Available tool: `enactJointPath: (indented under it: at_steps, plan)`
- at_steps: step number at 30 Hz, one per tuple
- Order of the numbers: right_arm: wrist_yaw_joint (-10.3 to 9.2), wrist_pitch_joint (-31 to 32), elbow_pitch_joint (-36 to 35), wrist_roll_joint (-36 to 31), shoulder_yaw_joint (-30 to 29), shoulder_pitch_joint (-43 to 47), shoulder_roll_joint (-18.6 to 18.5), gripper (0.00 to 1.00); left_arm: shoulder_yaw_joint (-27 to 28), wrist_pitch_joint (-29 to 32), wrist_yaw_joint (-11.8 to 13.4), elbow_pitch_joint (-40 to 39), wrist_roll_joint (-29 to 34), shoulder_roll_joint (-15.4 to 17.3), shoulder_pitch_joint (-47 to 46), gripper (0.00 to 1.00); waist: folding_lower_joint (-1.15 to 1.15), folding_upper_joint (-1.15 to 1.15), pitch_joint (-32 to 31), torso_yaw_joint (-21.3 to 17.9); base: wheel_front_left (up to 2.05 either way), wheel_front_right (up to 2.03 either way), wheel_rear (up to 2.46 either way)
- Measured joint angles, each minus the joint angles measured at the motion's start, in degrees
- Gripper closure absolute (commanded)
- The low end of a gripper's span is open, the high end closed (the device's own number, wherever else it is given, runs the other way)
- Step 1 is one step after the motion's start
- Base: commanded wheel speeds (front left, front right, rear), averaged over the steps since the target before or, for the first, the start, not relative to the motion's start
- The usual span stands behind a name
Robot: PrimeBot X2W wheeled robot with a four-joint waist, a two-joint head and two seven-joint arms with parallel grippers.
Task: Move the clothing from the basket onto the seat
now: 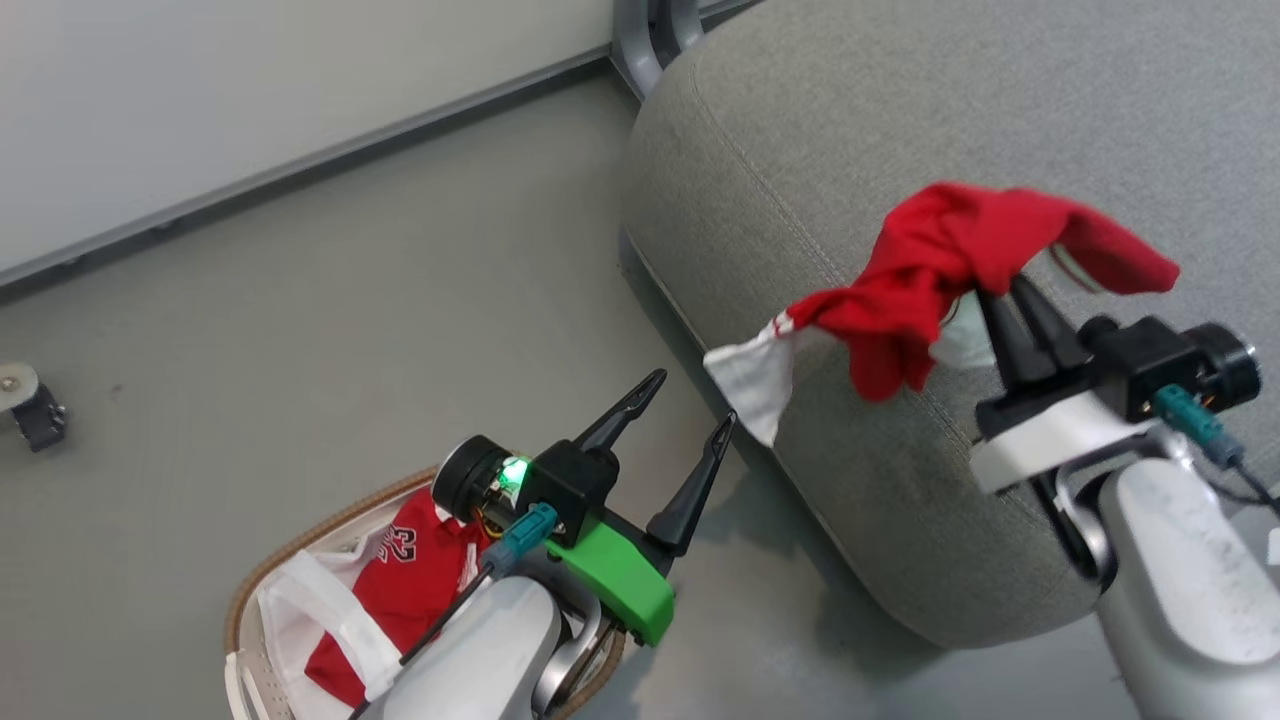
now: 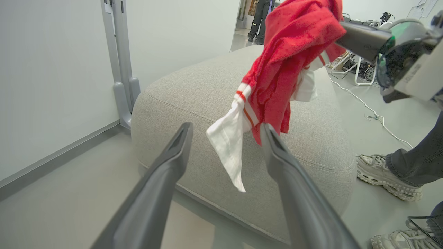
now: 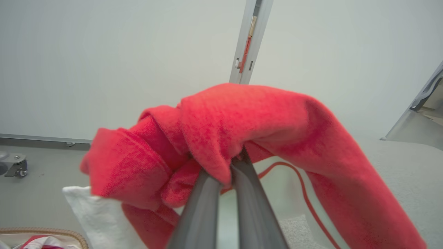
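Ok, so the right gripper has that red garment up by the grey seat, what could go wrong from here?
1. The right gripper holds the red garment near the seat's edge, white sleeve dangling past it; released here, it may slide to the floor.
2. The open left gripper sits close to that sleeve and could snag it.
3. A person's shoe stands beside the seat, so a wide swing is risky.

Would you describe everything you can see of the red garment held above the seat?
The red garment is soft, fleecy-looking fabric, crumpled, with a white sleeve end trimmed in red stripes. It hangs pinched between the shut fingers of the right end effector, drooping above the grey seat near its edge; contact with it is unclear.
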Motion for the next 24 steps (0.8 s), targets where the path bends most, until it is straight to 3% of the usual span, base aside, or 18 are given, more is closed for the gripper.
enactJointPath:
  at_steps: [13,24]
  plan:
    - [0.01,0.00,7.88,-6.25,-7.66,-22.75,-11.92,1.00,-2.38,0.01,-0.01,1.57,0.96,2.64,-7.15,0.00,0.01,0.00,13.70,1.53,0.00,0.00,0.00]
    - [0.01,-0.01,19.24,-11.09,-17.41,-32.84,-17.28,1.00,-2.65,0.00,-0.01,1.47,2.43,3.87,-11.93,0.00,0.01,0.00,24.42,5.22,0.00,0.00,0.00]
